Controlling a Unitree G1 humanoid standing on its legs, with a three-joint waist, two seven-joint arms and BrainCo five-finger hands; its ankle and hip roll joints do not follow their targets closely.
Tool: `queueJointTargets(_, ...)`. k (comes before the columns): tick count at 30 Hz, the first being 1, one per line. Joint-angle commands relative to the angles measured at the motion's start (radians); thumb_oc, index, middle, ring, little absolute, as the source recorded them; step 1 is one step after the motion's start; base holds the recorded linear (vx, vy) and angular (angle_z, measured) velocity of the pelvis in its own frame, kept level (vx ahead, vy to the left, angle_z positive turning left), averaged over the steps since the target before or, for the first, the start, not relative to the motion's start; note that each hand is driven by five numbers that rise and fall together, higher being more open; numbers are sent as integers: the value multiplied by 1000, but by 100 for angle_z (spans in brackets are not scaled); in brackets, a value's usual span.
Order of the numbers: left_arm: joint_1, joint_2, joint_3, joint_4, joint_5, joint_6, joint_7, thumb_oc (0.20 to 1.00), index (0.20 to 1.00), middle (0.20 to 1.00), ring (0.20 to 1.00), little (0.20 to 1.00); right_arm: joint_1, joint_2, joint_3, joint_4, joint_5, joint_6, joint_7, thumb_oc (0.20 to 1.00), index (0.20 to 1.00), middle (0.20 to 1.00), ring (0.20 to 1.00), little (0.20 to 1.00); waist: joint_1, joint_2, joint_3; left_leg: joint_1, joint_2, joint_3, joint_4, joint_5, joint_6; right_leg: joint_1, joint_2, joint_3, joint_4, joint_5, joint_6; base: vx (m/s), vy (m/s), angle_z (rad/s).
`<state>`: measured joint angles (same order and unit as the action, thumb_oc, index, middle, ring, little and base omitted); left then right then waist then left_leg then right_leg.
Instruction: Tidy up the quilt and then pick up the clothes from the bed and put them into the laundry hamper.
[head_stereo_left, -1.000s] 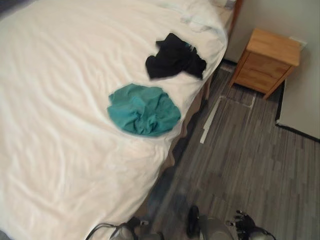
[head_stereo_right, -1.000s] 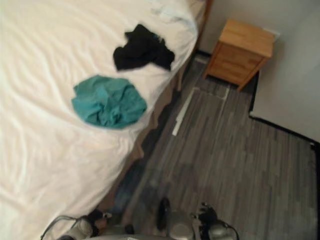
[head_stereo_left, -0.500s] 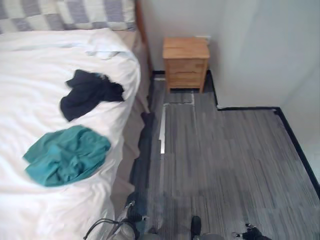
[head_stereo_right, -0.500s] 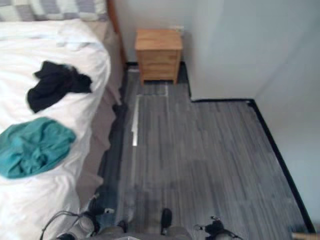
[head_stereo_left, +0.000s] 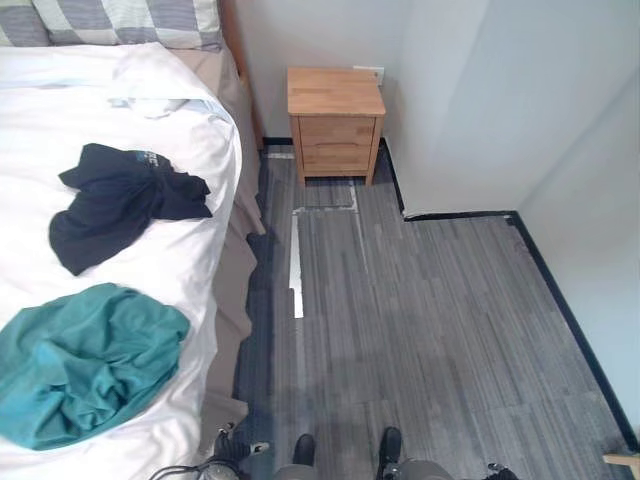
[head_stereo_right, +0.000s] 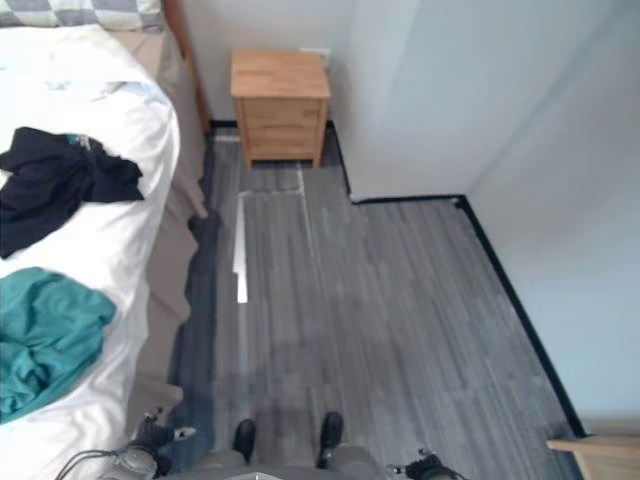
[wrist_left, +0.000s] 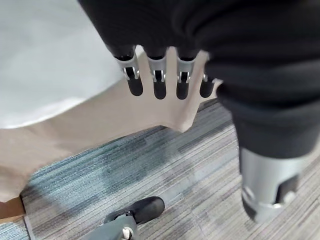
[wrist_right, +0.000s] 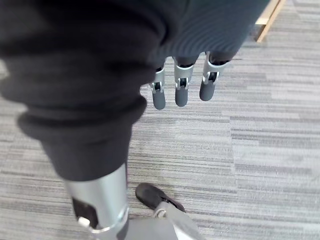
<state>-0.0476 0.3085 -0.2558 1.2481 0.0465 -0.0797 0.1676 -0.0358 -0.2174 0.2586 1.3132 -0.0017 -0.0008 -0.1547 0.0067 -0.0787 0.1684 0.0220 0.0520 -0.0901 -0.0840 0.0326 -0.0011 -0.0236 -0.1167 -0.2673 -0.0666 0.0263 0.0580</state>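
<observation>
- White quilt (head_stereo_left: 120, 230) spread over the bed (head_stereo_left: 232, 300), lightly wrinkled, one corner bunched near the checked pillows (head_stereo_left: 120, 20).
- Black garment (head_stereo_left: 115, 200) crumpled on the quilt near the bed's edge, long axis roughly diagonal, from the pillow end toward the foot.
- Teal garment (head_stereo_left: 85, 365) bunched in a rounded heap nearer the robot, apart from the black one, no clear direction.
- Left hand (wrist_left: 160, 75) hangs beside the bed skirt over the floor (head_stereo_left: 430, 320), fingers straight, holding nothing.
- Right hand (wrist_right: 182, 82) hangs over the grey floor, fingers relaxed and straight, empty.
- Wooden nightstand (head_stereo_left: 335, 122) against the wall past the bed's head.
</observation>
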Motion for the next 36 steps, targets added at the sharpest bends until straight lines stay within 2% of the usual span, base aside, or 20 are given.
queueJointTargets(1,-73,-45,4,41,3,-7,7,1000,1000,1000,1000,1000,-81,-70,27,-23,-48,-18,-10,1000,1000,1000,1000,1000,63,23,62,-75,-4,69,339,-52,-129,74,-4,8,10,-54,54,146,-130,2)
queueJointTargets(4,-84,-48,6,36,-5,-1,17,1000,1000,1000,1000,1000,-109,-81,37,-26,-51,-13,-17,1000,1000,1000,1000,1000,98,14,101,-197,12,84,543,16,-142,122,-5,-20,-10,-74,32,144,-98,10)
queueJointTargets(6,-78,-49,3,33,0,0,21,1000,1000,1000,1000,1000,-115,-89,50,-29,-56,-9,-15,1000,1000,1000,1000,1000,118,5,106,-277,8,150,532,-3,-124,148,-3,-24,-21,-98,34,362,-61,15)
queueJointTargets(8,-55,-51,6,36,9,5,16,1000,1000,1000,1000,1000,-116,-91,57,-32,-57,-7,-11,1000,1000,1000,1000,1000,141,8,85,-304,-6,222,382,-29,-87,166,12,-22,-21,-132,47,413,54,18)
queueJointTargets(9,-34,-53,15,42,15,7,11,1000,1000,1000,1000,1000,-113,-92,54,-31,-57,-7,-13,1000,1000,1000,1000,1000,157,31,68,-316,13,296,240,36,-94,188,41,-30,-21,-165,56,266,56,11)
queueJointTargets(11,-23,-51,19,47,18,10,11,1000,1000,1000,1000,1000,-114,-92,53,-27,-59,-6,-13,1000,1000,1000,1000,1000,172,33,64,-323,21,330,202,70,-98,205,52,-35,-21,-182,57,340,59,29)
queueJointTargets(13,11,-46,44,64,17,22,5,1000,1000,1000,1000,1000,-101,-70,55,-20,-77,-8,-7,1000,1000,1000,1000,1000,189,0,51,-280,-8,329,170,52,-46,241,54,-43,48,-188,60,488,84,15)
queueJointTargets(15,11,-46,44,64,17,22,5,1000,1000,1000,1000,1000,-101,-70,54,-20,-77,-8,-7,1000,1000,1000,1000,1000,191,2,48,-284,-6,330,169,55,-46,236,56,-41,48,-185,60,325,108,3)
queueJointTargets(16,14,-32,41,88,37,33,0,1000,1000,1000,1000,1000,-99,-52,43,-20,-82,-7,-5,1000,1000,1000,1000,1000,179,-14,59,-202,-25,326,157,1,-2,157,4,-54,363,-116,166,370,160,-1)
queueJointTargets(18,16,-28,37,87,45,33,3,1000,1000,1000,1000,1000,-106,-53,41,-24,-85,-7,-4,1000,1000,1000,1000,1000,159,-5,66,-163,-27,316,142,-13,10,116,-18,-46,479,-48,195,355,165,5)
queueJointTargets(21,-2,-19,19,70,40,34,6,1000,1000,1000,1000,1000,-112,-45,34,-43,-78,-8,-5,1000,1000,1000,1000,1000,108,52,87,-56,0,255,64,-23,13,-35,-40,-38,666,0,189,450,112,41)
queueJointTargets(23,-32,-13,-6,58,45,26,14,1000,1000,1000,1000,1000,-109,-33,40,-51,-73,-11,-11,1000,1000,1000,1000,1000,74,51,99,1,-3,206,30,-40,-5,-90,-80,-56,544,-40,151,457,-134,68)
queueJointTargets(24,-53,-11,-25,42,52,20,11,1000,1000,1000,1000,1000,-111,-33,44,-55,-75,-8,-9,1000,1000,1000,1000,1000,51,40,97,21,-4,173,23,-55,-30,-82,-99,-46,314,-38,130,656,-281,67)
queueJointTargets(26,-82,-11,-34,28,54,12,17,1000,1000,1000,1000,1000,-114,-38,35,-56,-68,-3,-8,1000,1000,1000,1000,1000,19,34,91,64,12,123,4,-92,-59,-108,-108,35,104,3,141,693,-311,108)
queueJointTargets(27,-100,-10,-35,19,50,5,20,1000,1000,1000,1000,1000,-112,-39,26,-57,-61,-1,-6,1000,1000,1000,1000,1000,-2,37,90,94,27,92,-1,-116,-73,-138,-117,102,48,42,153,480,-208,119)
queueJointTargets(31,-96,-4,-31,25,65,2,23,1000,1000,1000,1000,1000,-95,-35,24,-46,-69,10,6,1000,1000,1000,1000,1000,-14,19,73,128,34,57,56,-197,-84,-143,-129,120,36,66,162,417,-194,107)
queueJointTargets(32,-80,-12,-23,24,54,1,22,1000,1000,1000,1000,1000,-96,-40,34,-43,-77,8,11,1000,1000,1000,1000,1000,-20,30,67,112,37,35,207,-167,-103,-117,-99,128,59,54,138,466,-191,79)
queueJointTargets(33,-80,-12,-23,24,54,1,22,1000,1000,1000,1000,1000,-97,-40,34,-42,-77,8,11,1000,1000,1000,1000,1000,-21,31,67,108,38,33,214,-171,-104,-116,-98,126,59,54,137,377,-190,59)
queueJointTargets(35,-79,-12,-19,7,22,10,21,1000,1000,1000,1000,1000,-131,-70,69,-48,-93,8,-8,1000,1000,1000,1000,1000,22,-4,131,-136,36,55,627,-39,-127,-33,-106,79,49,22,68,149,-292,26)
queueJointTargets(36,-79,-12,-19,7,22,10,21,1000,1000,1000,1000,1000,-132,-69,68,-47,-93,8,-8,1000,1000,1000,1000,1000,20,-1,131,-144,39,52,638,-44,-127,-34,-103,77,49,23,68,241,-345,36)
